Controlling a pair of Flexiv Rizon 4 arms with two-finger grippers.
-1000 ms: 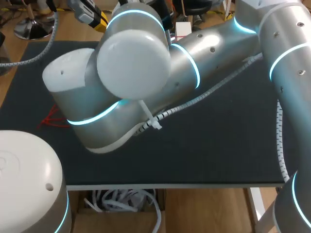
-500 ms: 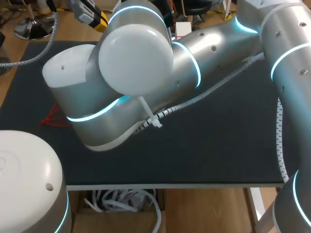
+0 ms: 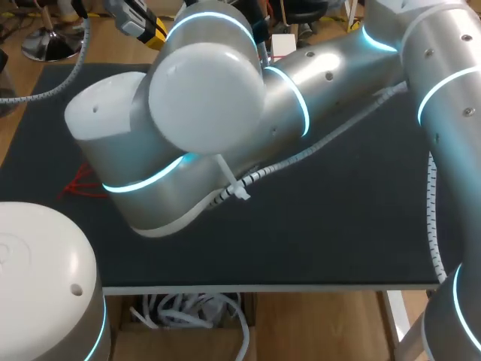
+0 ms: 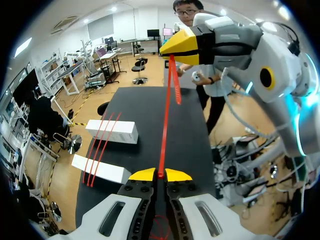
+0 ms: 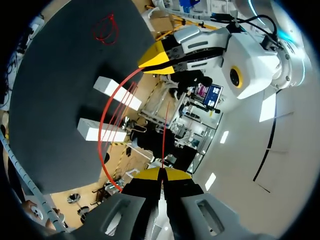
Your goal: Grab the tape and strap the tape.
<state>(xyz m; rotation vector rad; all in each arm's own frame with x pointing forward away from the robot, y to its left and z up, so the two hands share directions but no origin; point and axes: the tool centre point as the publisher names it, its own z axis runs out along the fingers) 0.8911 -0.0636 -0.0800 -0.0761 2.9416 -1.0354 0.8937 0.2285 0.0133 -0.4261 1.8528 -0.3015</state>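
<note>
Silver arms (image 3: 338, 71), cyan rings (image 3: 301, 105), white caps (image 3: 207, 94).

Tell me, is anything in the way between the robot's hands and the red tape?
No, nothing visible. The left gripper and right gripper each pinch the red tape, which runs between them. Two white boxes sit off to one side.

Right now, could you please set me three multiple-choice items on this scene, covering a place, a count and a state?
1. Where do the loose red strips lie? A across the white boxes; B on the floor; C in a tray.
2. How many white boxes are on the table? A one; B two; C four.
3. The left claw is: A open; B shut on the red tape; C out of view.
Answers: 1 A, they cross both boxes; 2 B, two show; 3 B, it pinches the tape from both sides.
</note>
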